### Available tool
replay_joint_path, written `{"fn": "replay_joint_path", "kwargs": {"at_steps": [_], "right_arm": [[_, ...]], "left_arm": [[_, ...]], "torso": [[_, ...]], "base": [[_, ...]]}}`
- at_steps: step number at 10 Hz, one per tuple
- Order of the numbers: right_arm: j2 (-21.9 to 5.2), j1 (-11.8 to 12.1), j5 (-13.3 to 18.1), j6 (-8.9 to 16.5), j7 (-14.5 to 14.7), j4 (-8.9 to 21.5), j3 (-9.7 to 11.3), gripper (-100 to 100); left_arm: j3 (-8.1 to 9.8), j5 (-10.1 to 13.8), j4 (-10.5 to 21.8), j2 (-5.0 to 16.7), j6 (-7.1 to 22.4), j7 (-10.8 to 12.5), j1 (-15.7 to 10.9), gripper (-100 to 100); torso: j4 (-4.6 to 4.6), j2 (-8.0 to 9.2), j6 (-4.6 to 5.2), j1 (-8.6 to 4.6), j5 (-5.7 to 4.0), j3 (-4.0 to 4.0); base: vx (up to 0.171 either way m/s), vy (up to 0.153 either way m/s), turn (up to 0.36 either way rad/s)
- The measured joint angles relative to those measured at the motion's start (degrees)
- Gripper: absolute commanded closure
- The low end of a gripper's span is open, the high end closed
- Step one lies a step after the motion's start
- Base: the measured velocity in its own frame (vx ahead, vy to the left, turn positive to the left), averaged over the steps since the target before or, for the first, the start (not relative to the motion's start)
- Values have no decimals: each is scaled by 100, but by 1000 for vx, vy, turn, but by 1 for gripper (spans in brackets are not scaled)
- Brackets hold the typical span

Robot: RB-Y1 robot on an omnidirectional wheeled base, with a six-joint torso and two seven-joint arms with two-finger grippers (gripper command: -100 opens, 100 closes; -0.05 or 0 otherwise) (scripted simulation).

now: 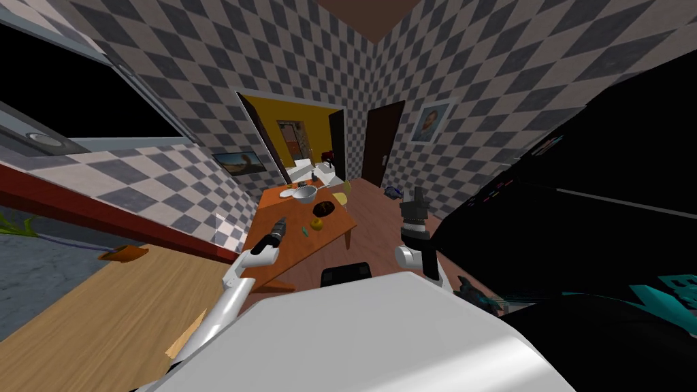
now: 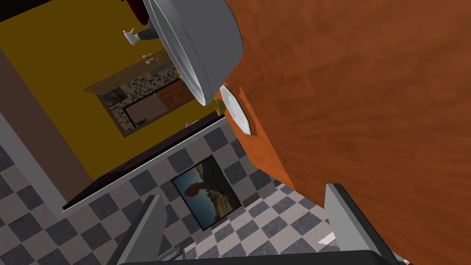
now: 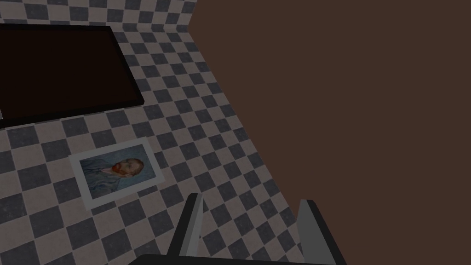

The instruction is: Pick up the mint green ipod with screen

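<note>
While left gripper [image 1: 280,223] hovers over left edge of orange table [image 1: 327,235], fingers spread wide, empty, mint green ipod [image 1: 305,231] lies on tabletop just beside it, near small yellow item [image 1: 317,222]. Right gripper [image 1: 414,196] raised off to table's right, fingers apart, empty.

Orange tabletop [image 1: 293,212] ahead: grey bowl [image 1: 306,195], white plate [image 1: 287,193], dark round thing [image 1: 324,208], yellowish blob [image 1: 317,222]. Tiny mint green ipod [image 1: 305,231] lies near front, just beside left hand [image 1: 280,223]. Right hand [image 1: 414,194] raised over brown floor [image 1: 374,204], off to tabletop's right.
</note>
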Motion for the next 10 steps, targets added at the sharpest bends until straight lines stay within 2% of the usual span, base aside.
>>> {"fn": "replay_joint_path", "kwargs": {"at_steps": [1,3,6,10], "right_arm": [[0,-1,0,0,0,0,1,0],[0,-1,0,0,0,0,0,0],[0,-1,0,0,0,0,0,0],[0,0,0,0,0,0,0,0]], "left_arm": [[5,104,222,132,85,-6,-118,-100],[25,206,762,251,270,-38,-371,-100],[77,317,996,377,726,-62,-482,-100],[113,586,1798,637,1294,-126,-889,-100]], "torso": [[1,0,5,3,-1,0],[1,3,4,7,1,1],[0,-2,4,-1,-1,-1],[0,-2,3,1,-1,-1]], "base": [[-23,33,-102],[-25,36,-113],[-11,17,-73],[-16,22,-115]]}}
